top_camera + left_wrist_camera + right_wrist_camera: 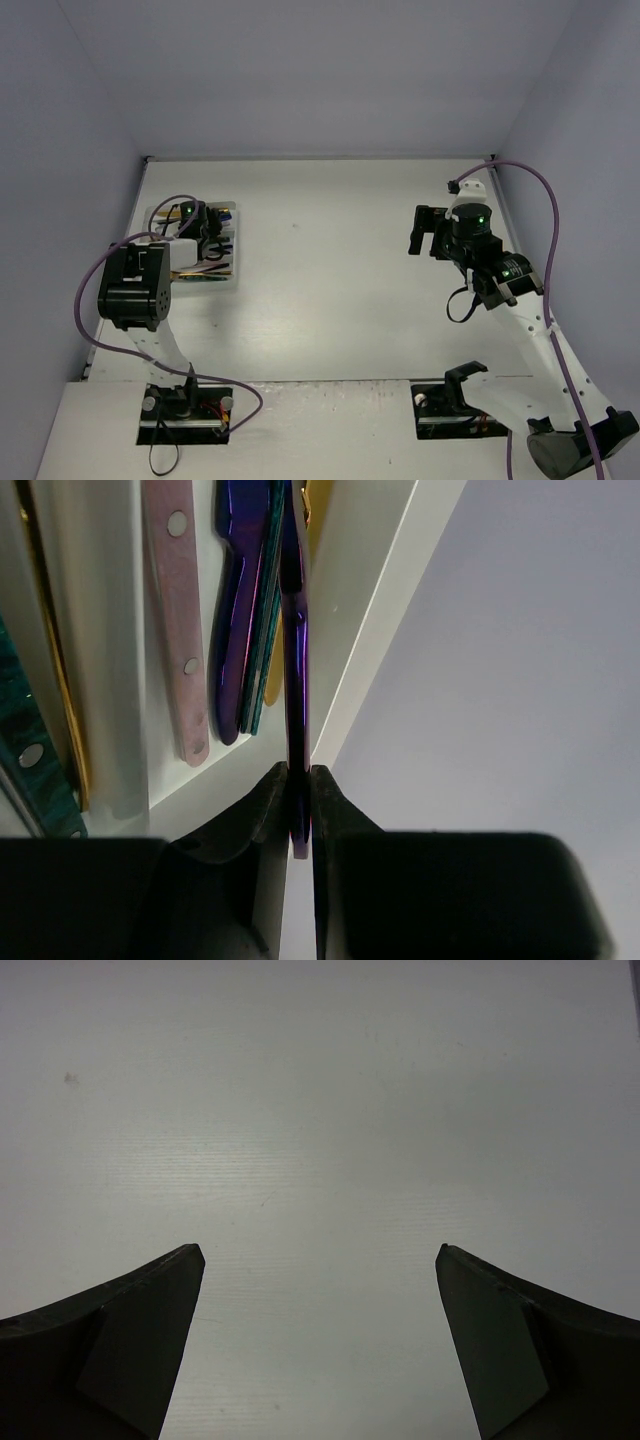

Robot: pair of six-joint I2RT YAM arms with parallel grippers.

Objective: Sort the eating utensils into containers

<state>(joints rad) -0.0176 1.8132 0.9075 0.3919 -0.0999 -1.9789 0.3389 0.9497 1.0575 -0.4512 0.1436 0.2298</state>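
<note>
1. Utensils [235, 610] lay in the tray [372, 600], which sat at the upper left of the top view. In the left wrist view one more, a purple utensil [296, 660], was clenched edge-on by its near end in the left pincer [298, 778]. It ran up the middle of the frame, close along the tray's right-hand wall.
2. The main risk, as I judged it, was that wall. The purple utensil hung so near it that, if let go there, it could catch on the rim and slide out onto the desk [520, 680]. I could not tell whether it touched the tray.
3. The grip was on a thin, shiny edge at the very end of the piece. It could swivel or slip between the fingers if the arm tilted or bumped something.
4. The compartment beneath was crowded. A teal utensil [262, 630] and a gold utensil [274, 685] lay stacked just left of the held one, with a pink utensil [178, 630] further left. Lowering onto them could shove them about or leave the new piece propped on the pile.
5. Seen edge-on, the pieces did not show whether they were spoons, forks or knives, so a wrong compartment was possible too.
6. In the top view the left arm covered much of the tray, which hid how full the other compartments were.
7. The right pincer [320, 1345] was released, its jaws wide with nothing between them. It hung over the desk at the right of the top view, well apart from the tray and in nobody's way.
</note>
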